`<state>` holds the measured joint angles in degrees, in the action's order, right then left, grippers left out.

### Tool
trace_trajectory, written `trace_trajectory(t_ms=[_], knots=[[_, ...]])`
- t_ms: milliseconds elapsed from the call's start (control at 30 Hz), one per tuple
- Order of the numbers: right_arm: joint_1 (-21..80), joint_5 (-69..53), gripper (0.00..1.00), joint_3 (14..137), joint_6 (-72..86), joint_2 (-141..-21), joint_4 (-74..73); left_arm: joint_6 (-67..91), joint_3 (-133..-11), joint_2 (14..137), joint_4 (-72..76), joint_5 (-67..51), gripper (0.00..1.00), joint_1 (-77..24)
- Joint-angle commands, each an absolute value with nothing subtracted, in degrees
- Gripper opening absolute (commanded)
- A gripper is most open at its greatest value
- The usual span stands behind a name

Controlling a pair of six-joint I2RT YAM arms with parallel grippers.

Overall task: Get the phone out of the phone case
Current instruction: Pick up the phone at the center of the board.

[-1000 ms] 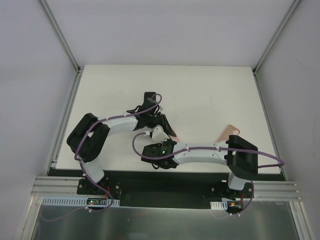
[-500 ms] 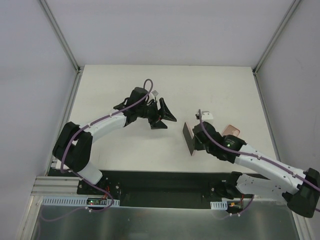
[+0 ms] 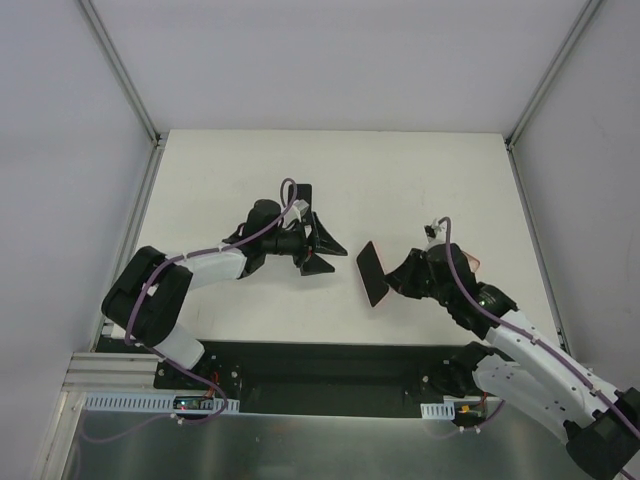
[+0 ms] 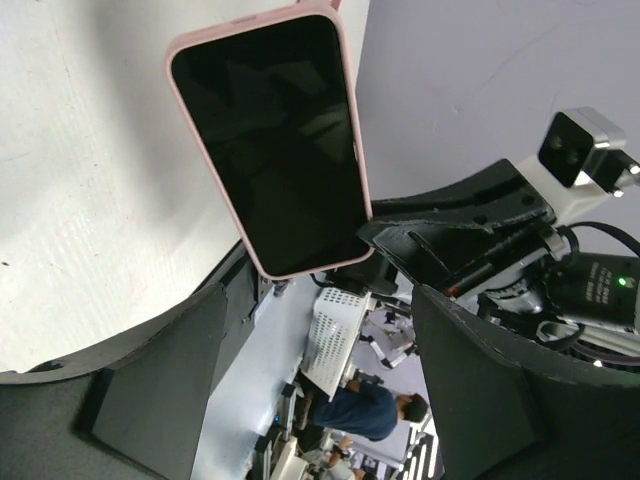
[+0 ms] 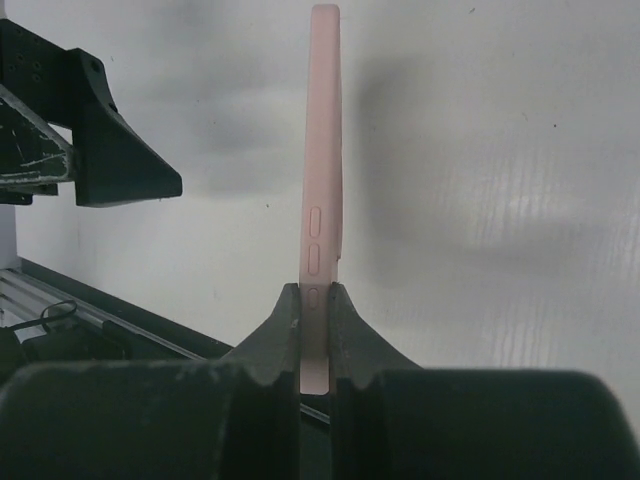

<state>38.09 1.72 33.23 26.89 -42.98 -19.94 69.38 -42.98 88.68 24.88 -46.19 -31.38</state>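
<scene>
The phone, black screen in a pink case (image 3: 372,272), is held off the table by my right gripper (image 3: 396,276), which is shut on its lower end. In the right wrist view the case (image 5: 322,190) stands edge-on between the fingertips, side buttons showing, with the right gripper (image 5: 316,300) clamped on it. My left gripper (image 3: 322,248) is open and empty, a short way left of the phone and pointing at it. The left wrist view shows the screen (image 4: 270,150) beyond the open left gripper (image 4: 320,390).
A flat pink object (image 3: 468,261) lies on the white table (image 3: 400,180) behind the right arm, mostly hidden. The left gripper's fingers (image 5: 105,140) show at the upper left of the right wrist view. The black front rail (image 3: 330,355) runs along the table's near edge.
The two grippers, close together at the front middle a second ago, have parted. The right gripper has carried the phone to the right; the left gripper has opened.
</scene>
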Motion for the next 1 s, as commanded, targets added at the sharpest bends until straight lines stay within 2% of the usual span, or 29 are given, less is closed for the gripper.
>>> trace_trajectory(t_ms=[0,200,400,700,967], knots=[[36.30,-4.30,0.01,31.21,33.39,-40.69,-5.81,78.83,-39.20,89.82,44.72,-49.66,0.73,-31.03],[35.60,-3.96,0.01,28.22,39.28,-39.38,1.82,84.98,-36.48,92.81,56.33,-50.01,0.76,-31.03],[35.33,-1.50,0.01,26.98,43.76,-37.71,4.04,89.65,-33.84,95.54,65.90,-49.66,0.76,-31.03],[35.07,-2.29,0.01,26.37,46.40,-36.65,7.20,92.37,-32.61,98.61,71.45,-48.26,0.77,-31.03],[35.07,-3.16,0.01,26.10,49.04,-35.77,9.75,99.49,-32.34,105.64,86.48,-46.93,0.77,-31.20]])
